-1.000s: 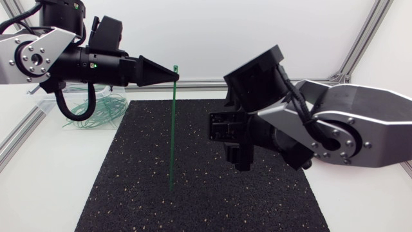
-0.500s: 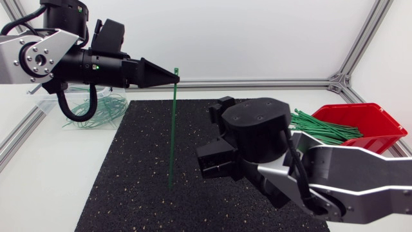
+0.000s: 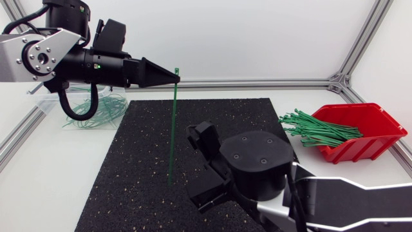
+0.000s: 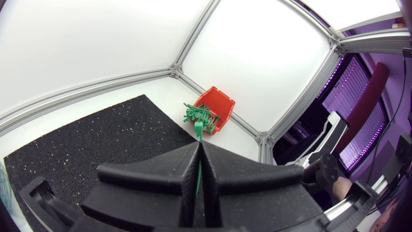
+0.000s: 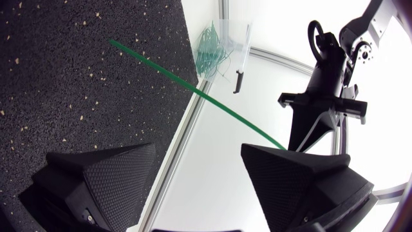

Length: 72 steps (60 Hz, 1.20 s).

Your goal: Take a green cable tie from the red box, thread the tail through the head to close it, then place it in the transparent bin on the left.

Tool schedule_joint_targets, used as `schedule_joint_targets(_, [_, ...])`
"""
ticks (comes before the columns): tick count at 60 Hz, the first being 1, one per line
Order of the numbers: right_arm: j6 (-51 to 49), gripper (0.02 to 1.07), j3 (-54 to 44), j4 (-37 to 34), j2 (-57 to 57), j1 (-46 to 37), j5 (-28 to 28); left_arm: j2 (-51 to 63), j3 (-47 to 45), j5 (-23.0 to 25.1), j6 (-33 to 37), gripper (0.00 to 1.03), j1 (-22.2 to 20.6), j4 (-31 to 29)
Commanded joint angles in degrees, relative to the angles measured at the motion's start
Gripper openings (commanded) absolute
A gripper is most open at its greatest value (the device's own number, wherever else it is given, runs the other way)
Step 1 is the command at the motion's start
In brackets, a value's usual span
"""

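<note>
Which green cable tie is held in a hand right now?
The single cable tie pinched near its top by the left hand, hanging over the black mat. The rest lie heaped in the red box or in the transparent bin.

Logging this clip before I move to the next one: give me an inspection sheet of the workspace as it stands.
Surface: white table with black speckled mat.
Job's things: green cable tie hanging upright, unthreaded; red box holding spare ties; transparent bin holding looped ties.
Clutter: nothing seen.
Grippers: left gripper shut on the tie's head end; right gripper open, well above the mat.
Cables: black cable looped under the left arm.
Surroundings: frame rails along the table's edge.
</note>
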Motion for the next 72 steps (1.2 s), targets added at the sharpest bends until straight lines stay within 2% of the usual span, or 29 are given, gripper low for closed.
schedule_joint_targets(1, [-2.9, 1.01, -1.1, 2.5, 2.4, 1.2, -0.7, 1.0, 1.9, 0.3, -0.8, 0.03, 0.0, -0.7])
schedule_joint_targets(24, [-14.3, 1.02, -1.9, 8.9, 10.9, 2.4, -6.2, 1.9, 2.7, 0.3, -0.8, 0.03, 0.2, -1.7])
schedule_joint_targets(30, [-17.7, 1.01, -2.2, 13.4, 14.1, 1.8, -8.3, 1.9, 3.0, 0.3, -0.7, 0.04, 0.2, -2.2])
schedule_joint_targets(36, [-19.6, 0.96, -2.2, 15.7, 16.3, 1.7, -9.5, 1.9, 3.0, 0.3, -0.7, 0.04, 0.2, -2.4])
schedule_joint_targets(43, [-21.3, 0.95, -2.1, 18.1, 18.8, 1.7, -11.0, 2.3, 3.1, 0.3, -0.7, 0.03, 0.3, -2.4])
schedule_joint_targets(57, [-25.1, 0.81, 0.1, 20.3, 22.7, 0.8, -13.8, 2.6, 3.1, 0.4, -0.5, 0.03, -0.1, -3.0])
schedule_joint_targets(64, [-26.8, 0.81, 1.3, 21.3, 24.5, -0.3, -14.8, 2.9, 3.4, 0.4, -0.5, 0.03, -0.2, -3.2])
schedule_joint_targets(72, [-27.7, 0.70, 1.8, 23.1, 26.1, -0.7, -16.2, 3.4, 3.6, 0.4, -0.4, 0.03, -0.3, -3.4])
